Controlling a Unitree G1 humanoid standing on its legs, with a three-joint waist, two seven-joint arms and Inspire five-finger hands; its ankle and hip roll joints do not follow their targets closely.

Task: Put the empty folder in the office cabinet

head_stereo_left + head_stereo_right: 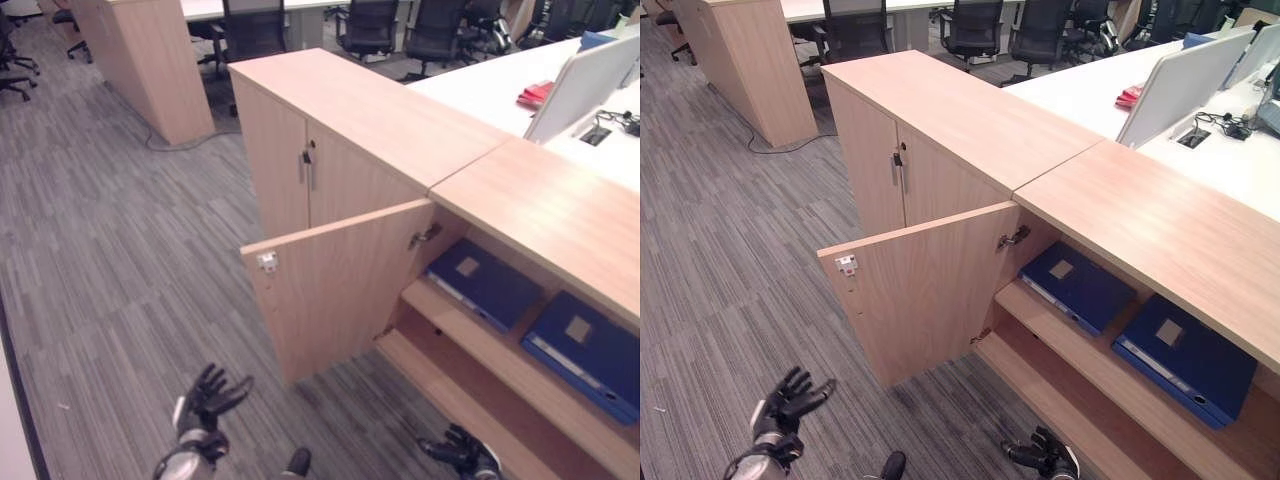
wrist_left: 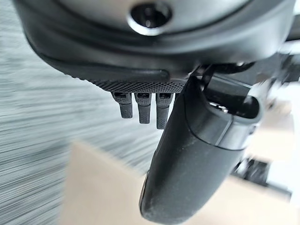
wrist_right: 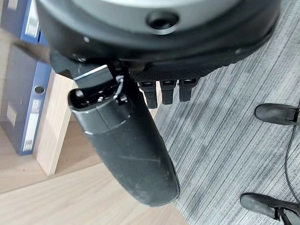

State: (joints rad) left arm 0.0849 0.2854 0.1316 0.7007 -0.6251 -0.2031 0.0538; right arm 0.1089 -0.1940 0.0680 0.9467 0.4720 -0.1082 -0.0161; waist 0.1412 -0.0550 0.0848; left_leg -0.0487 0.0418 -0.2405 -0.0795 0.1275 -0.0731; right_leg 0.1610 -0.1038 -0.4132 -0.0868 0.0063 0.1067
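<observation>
Office floor of grey carpet (image 1: 120,260): cabinet (image 1: 560,215) door (image 1: 335,285) open, two blue folders (image 1: 1075,285) shelved; left robot hand (image 1: 208,400) and right robot hand (image 1: 458,452) spread, empty.

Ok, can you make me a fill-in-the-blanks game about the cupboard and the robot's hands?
1. The cabinet door in front of the robot is swung ____.
2. The folders lying on the shelf are ____ in colour.
3. The number of folders on that shelf is ____.
4. The left hand and the right hand both hold ____.

Missing words: open; blue; two; nothing
</observation>
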